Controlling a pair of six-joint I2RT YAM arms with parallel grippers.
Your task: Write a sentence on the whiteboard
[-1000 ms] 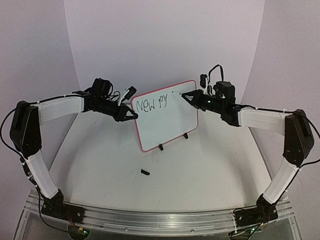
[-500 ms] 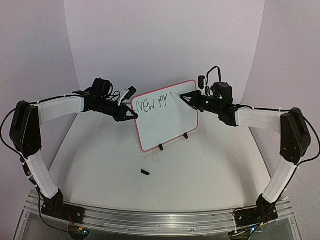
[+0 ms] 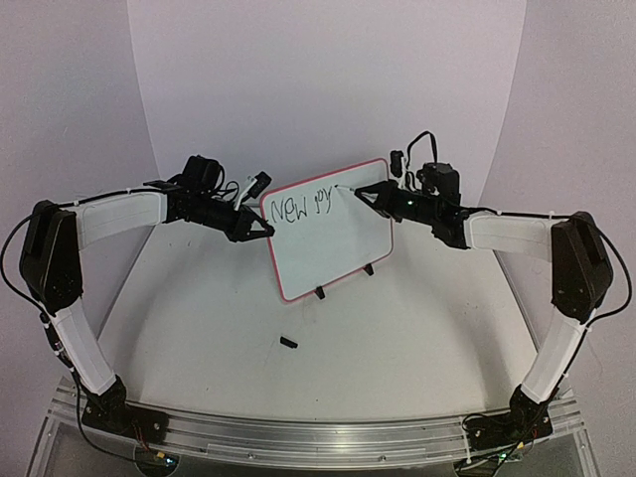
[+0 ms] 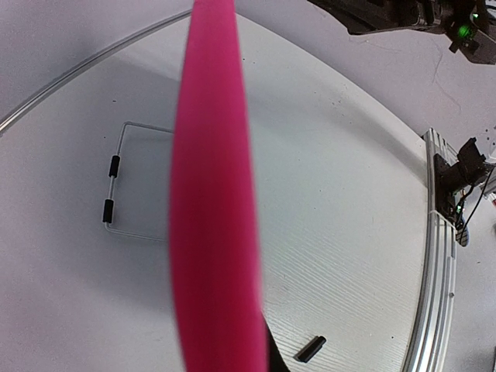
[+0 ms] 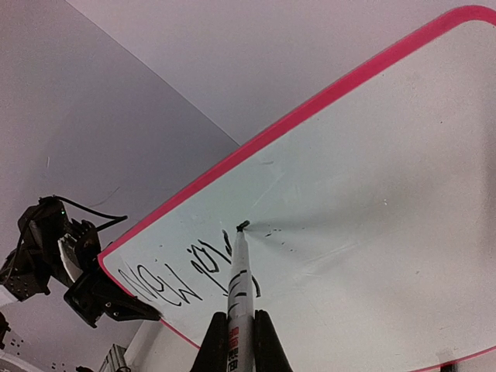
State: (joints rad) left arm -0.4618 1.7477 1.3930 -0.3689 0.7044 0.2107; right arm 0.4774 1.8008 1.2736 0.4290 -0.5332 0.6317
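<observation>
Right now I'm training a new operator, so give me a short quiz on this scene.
1. True or false: the left pincer clamps the board's edge.
2. In the top view, the marker in the right pincer points: A) left of the writing, B) right of it, C) down at the table.
3. What lies on the table in front of the board?
Key: 1 true; 2 B; 3 a small black piece.
</observation>
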